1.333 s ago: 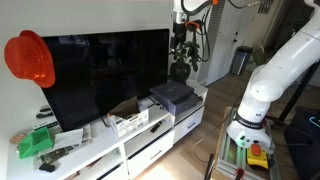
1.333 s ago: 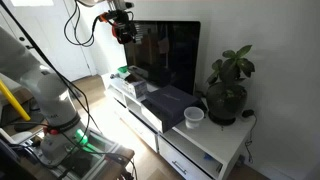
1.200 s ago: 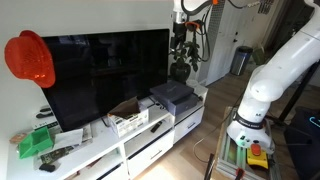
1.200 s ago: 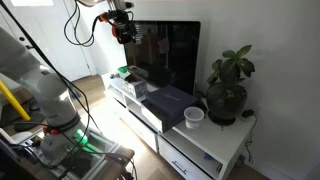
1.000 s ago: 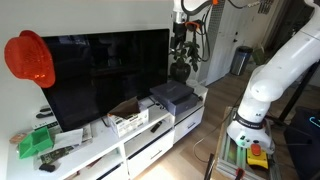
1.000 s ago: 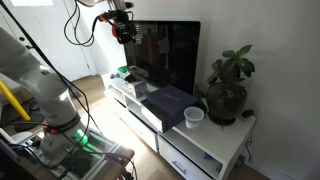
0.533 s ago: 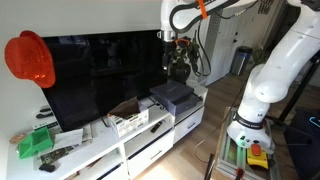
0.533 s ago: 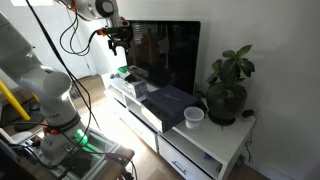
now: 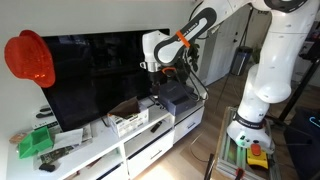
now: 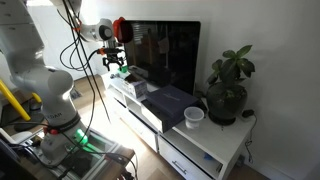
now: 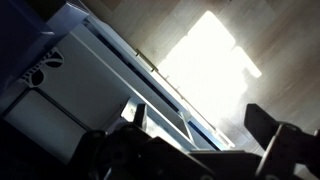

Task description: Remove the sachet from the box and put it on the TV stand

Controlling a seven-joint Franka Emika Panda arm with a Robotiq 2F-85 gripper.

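Note:
The small white box [image 9: 131, 121] with a brown flap stands on the long white TV stand [image 9: 95, 150] in front of the TV; it also shows in an exterior view [image 10: 128, 76]. The sachet is not discernible inside it. My gripper [image 9: 151, 72] hangs in the air above the stand, between the white box and the dark grey flat box [image 9: 172, 95], and just above the white box in an exterior view [image 10: 114, 65]. In the wrist view my gripper [image 11: 200, 125] is open and empty, with the stand's drawer fronts [image 11: 90, 70] below.
The TV [image 9: 100, 70] rises right behind the stand. A potted plant [image 10: 228, 92] and a white cup [image 10: 193, 117] stand at one end, green items [image 9: 35, 142] at the other. A red hat [image 9: 30, 58] hangs by the TV's corner. Sunlit floor [image 11: 210, 50] lies before the stand.
My arm has swung down from high beside the TV's top corner to a spot low in front of the screen, just above the stand. The objects on the stand have not moved.

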